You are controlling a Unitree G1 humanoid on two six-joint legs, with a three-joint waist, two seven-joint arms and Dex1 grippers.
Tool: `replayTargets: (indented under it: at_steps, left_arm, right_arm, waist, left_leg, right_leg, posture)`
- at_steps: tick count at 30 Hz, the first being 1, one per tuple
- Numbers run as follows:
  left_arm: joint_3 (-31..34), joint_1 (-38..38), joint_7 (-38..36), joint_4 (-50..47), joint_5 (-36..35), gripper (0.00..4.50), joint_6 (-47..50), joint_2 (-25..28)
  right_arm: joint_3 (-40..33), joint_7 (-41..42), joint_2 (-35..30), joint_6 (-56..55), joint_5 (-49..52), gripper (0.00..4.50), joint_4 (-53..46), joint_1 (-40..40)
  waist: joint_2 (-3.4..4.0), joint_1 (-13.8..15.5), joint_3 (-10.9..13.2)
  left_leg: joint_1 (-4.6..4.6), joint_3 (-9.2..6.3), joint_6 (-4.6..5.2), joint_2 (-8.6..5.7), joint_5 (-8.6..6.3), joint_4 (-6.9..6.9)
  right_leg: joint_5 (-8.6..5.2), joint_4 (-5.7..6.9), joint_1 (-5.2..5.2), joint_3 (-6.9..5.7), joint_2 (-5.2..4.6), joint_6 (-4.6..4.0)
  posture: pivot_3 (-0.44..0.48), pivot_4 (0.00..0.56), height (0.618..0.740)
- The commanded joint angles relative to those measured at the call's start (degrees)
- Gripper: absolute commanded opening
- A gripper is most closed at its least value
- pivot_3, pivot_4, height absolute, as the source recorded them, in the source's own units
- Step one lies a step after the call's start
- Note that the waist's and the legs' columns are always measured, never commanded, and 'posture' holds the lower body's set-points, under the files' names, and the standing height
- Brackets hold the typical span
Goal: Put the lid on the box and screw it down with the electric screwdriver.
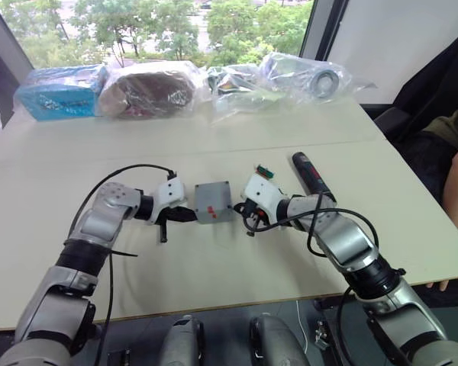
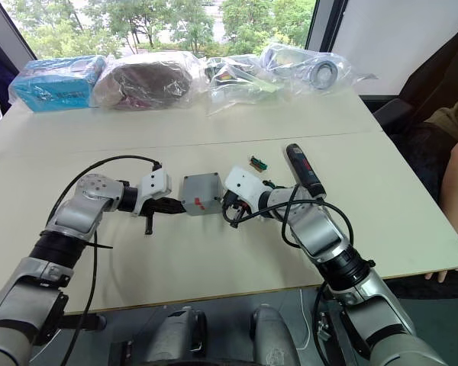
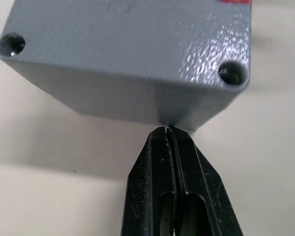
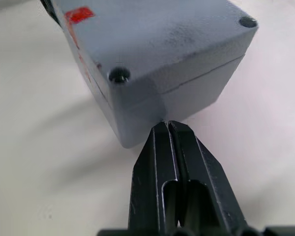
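Pinched jaws beside grey lid [image 4: 157,49] (red-marked)

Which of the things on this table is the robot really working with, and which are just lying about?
In use:
lid, sitting on the box
electric screwdriver, lying untouched
left gripper and right gripper, both shut, tips at the box's sides

Lying about:
small green-and-brown block
blue packet
plastic bags at the table's far edge
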Motion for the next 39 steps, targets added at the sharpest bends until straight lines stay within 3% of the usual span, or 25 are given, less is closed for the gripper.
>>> replayTargets:
  at_steps: [1,21,26,29,34,37,39]
  left_arm:
    - [0.23,0.87,-1.29,-5.96,-3.17,0.00,1.06,-0.17]
    - [0.84,0.19,0.80,-4.52,-2.48,0.00,0.37,1.46]
    - [1.67,0.96,0.67,-5.30,-3.24,0.00,1.43,2.44]
    - [4.03,3.27,0.44,-9.97,-5.80,0.00,4.75,4.38]
    - [10.42,7.82,0.39,-19.07,-13.26,0.00,12.03,8.74]
    - [14.14,8.17,1.72,-24.38,-18.84,0.00,18.50,9.91]
    - [15.80,8.03,2.56,-28.06,-21.73,0.00,21.67,10.65]
  right_arm:
    - [1.68,2.62,1.70,-1.39,1.33,0.02,-1.94,-0.98]
    - [2.29,6.57,0.28,-1.01,0.71,0.02,-3.51,0.10]
    - [2.05,5.70,-0.72,-5.42,-1.74,0.02,-1.46,0.25]
    - [-1.20,5.86,-2.58,-7.38,-1.04,0.02,-2.17,1.47]
    - [-14.21,2.73,-0.98,-9.27,6.24,0.02,-8.03,4.66]
    - [-18.66,1.86,-3.24,-8.36,7.62,0.69,-11.28,7.12]
    - [-21.37,1.01,-4.66,-6.48,8.38,1.43,-13.02,8.66]
  waist:
    - [0.00,0.10,0.00]
    - [0.00,0.22,0.00]
    - [0.00,0.21,0.00]
    - [-0.02,0.19,0.01]
    - [-0.01,0.19,0.02]
    - [-0.03,0.45,0.01]
    - [-0.05,0.50,0.01]
  left_leg:
    - [-0.02,0.00,0.00,0.00,0.00,0.00]
    - [-0.04,0.00,0.00,-0.01,0.00,0.00]
    - [-0.05,0.01,0.00,-0.02,0.00,0.00]
    - [-0.06,0.00,0.00,-0.02,0.00,0.00]
    - [-0.36,-0.09,0.00,0.02,0.00,0.00]
    - [-0.39,-0.12,-0.01,0.02,0.00,0.04]
    - [-0.43,-0.14,-0.01,0.02,0.00,0.04]
  right_leg:
    - [0.00,0.00,-0.02,0.00,0.00,0.00]
    - [0.00,-0.01,-0.03,-0.01,-0.02,0.00]
    - [0.00,-0.01,-0.03,-0.01,-0.02,0.00]
    - [0.00,-0.01,-0.06,-0.01,-0.02,0.00]
    - [0.01,0.02,-0.36,0.02,-0.04,0.01]
    - [0.01,0.03,-0.36,-0.01,-0.04,0.01]
    - [0.00,0.01,-0.33,-0.07,-0.10,0.01]
  posture:
    - [0.000,0.150,0.740]
    - [0.000,0.150,0.740]
    - [0.000,0.150,0.740]
    - [0.000,0.150,0.740]
    - [0.000,0.150,0.740]
    - [0.000,0.150,0.740]
    - [0.000,0.150,0.740]
